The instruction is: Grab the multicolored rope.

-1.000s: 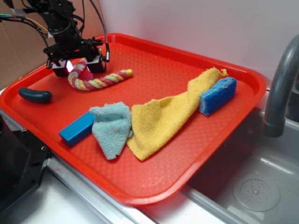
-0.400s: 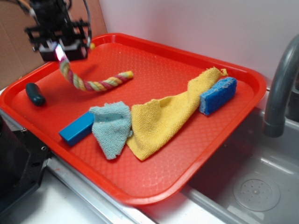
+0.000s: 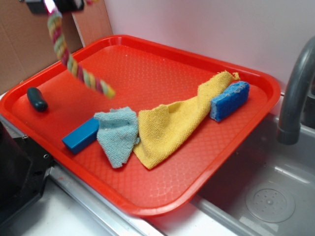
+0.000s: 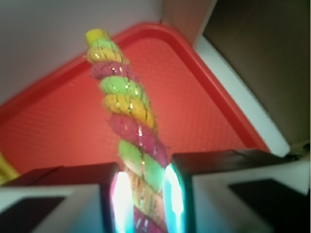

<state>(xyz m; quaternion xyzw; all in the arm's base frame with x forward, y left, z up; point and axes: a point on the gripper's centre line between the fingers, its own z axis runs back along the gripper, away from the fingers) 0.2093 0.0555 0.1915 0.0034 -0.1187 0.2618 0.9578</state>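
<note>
The tool (image 3: 55, 5) is showing only as a sliver at the top left edge of the exterior view, its dark body cut off by the frame, so the arm and wrist above it are lying out of sight. In the wrist view the tool (image 4: 145, 194) is filling the bottom of the picture, its two fingers (image 4: 121, 199) standing upright and close together, their glowing inner pads pressing on the multicolored rope (image 4: 127, 116) from both sides. The tool is carrying the rope clear of the surface beneath, apparently well above it, though that height is hard to judge.
</note>
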